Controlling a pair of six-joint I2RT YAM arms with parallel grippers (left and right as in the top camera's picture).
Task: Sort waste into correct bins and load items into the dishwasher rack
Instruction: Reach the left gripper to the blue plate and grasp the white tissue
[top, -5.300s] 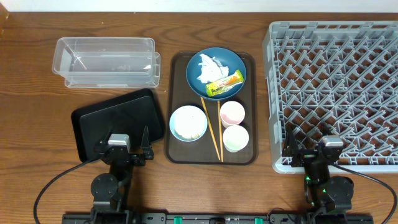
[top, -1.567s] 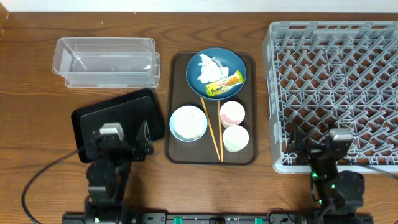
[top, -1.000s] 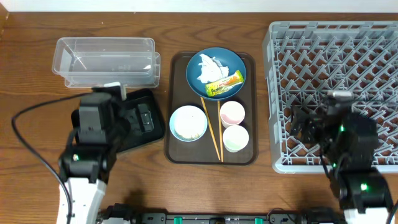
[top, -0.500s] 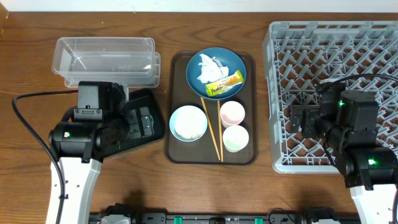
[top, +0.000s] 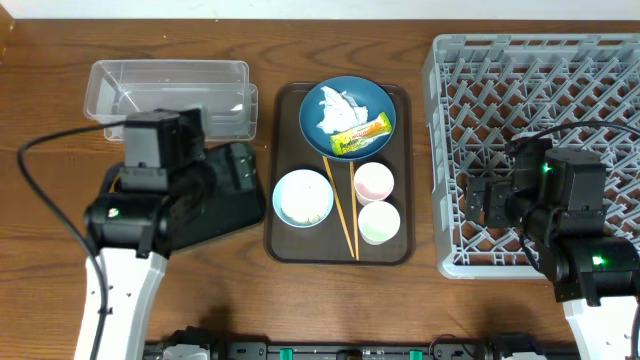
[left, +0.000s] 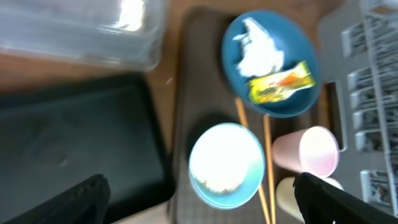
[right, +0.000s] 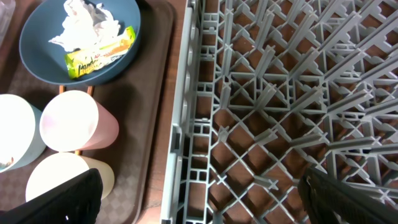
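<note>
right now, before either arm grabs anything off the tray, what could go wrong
The snack wrapper lies against the tissue in the dark-blue bowl, so one pinch may lift both. The chopsticks run tight between the light-blue bowl and the pink cup; grabbing either could knock them. The rice in that bowl may spill if it tilts.

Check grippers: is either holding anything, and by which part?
Nothing is held. The left gripper and the right gripper are both open, with nothing between their fingers.
</note>
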